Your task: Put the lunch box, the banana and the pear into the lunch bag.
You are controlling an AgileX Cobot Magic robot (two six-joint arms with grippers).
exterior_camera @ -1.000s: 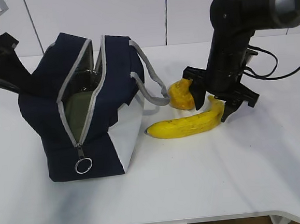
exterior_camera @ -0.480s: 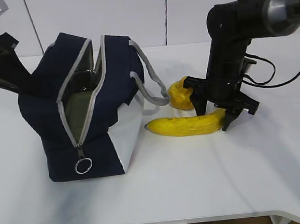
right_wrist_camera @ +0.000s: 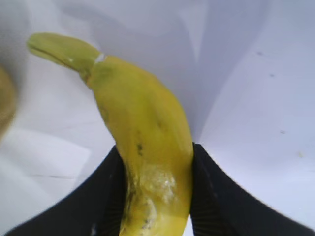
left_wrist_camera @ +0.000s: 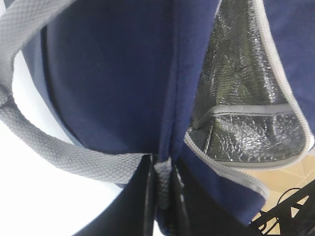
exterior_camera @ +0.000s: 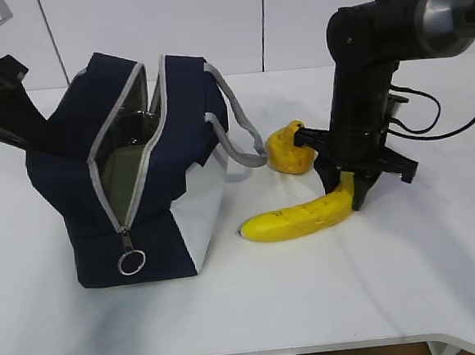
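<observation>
The navy lunch bag [exterior_camera: 79, 157] stands at the left with its grey zipper open. A sage-green surface [exterior_camera: 122, 177] shows inside it and looks like the lunch box lid. My left gripper [left_wrist_camera: 162, 189] is shut on the bag's grey rope handle [left_wrist_camera: 59, 152] and the navy edge at the bag's far side; in the exterior view the bag hides it. The banana [exterior_camera: 298, 217] lies right of the bag. My right gripper [exterior_camera: 346, 192] is shut on its right end, which is raised a little. In the right wrist view the banana [right_wrist_camera: 142, 128] sits between the fingers [right_wrist_camera: 211, 196]. The pear [exterior_camera: 287, 150] sits behind the banana.
The bag's second rope handle [exterior_camera: 238, 132] hangs toward the pear. The metal ring pull [exterior_camera: 132, 261] hangs at the bag's front. The white table [exterior_camera: 353, 292] ends at its front edge just below. Cables trail behind the right arm [exterior_camera: 418, 122].
My right gripper has come down over the banana's right end and shut on it. That end has risen and the banana's left tip has swung toward the front. The bag and left arm stay put.
</observation>
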